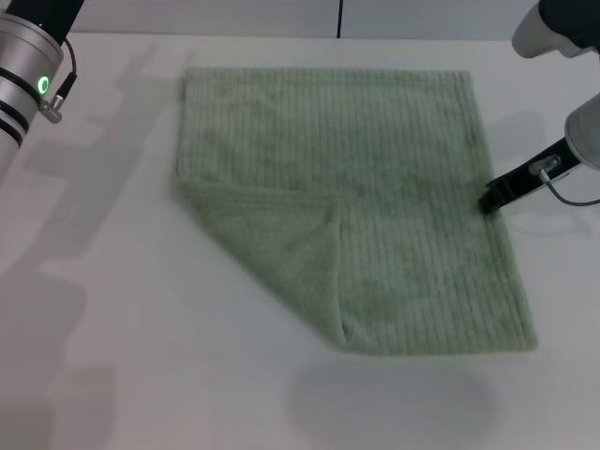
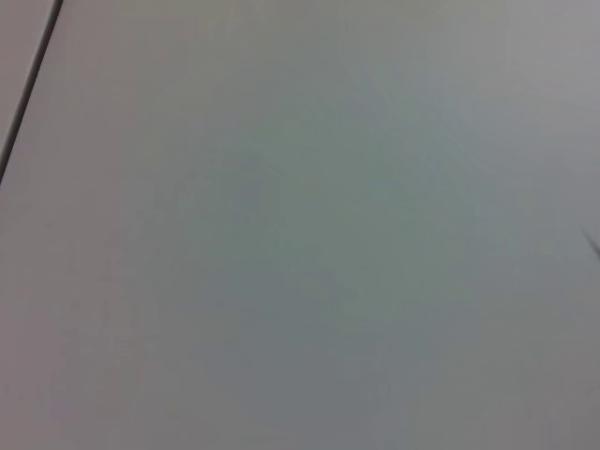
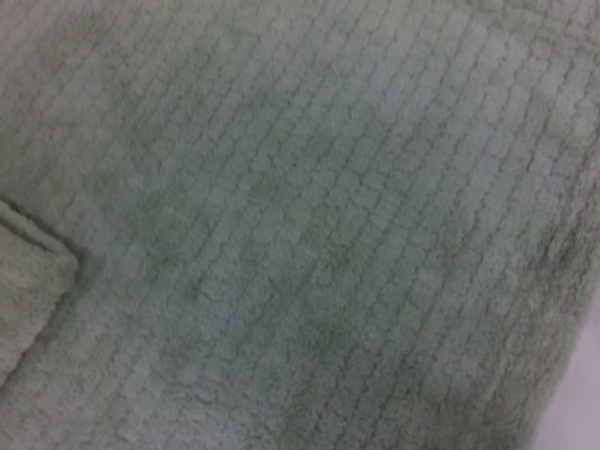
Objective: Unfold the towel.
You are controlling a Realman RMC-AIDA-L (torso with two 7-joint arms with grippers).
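Towel [image 1: 394,187] of soft, ribbed, matt terry cloth, table [image 1: 112,309] smooth, matt, possibly laminate, left arm [image 1: 23,70] brushed metal

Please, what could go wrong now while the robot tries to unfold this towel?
The folded corner flap lies on the towel, far from the right gripper at its right edge; a pull there may drag the towel and leave it folded. The left arm is far left, not pinning it.

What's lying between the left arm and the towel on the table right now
Nothing: in the head view only bare white table separates the left arm, raised at the far left corner, from the towel.
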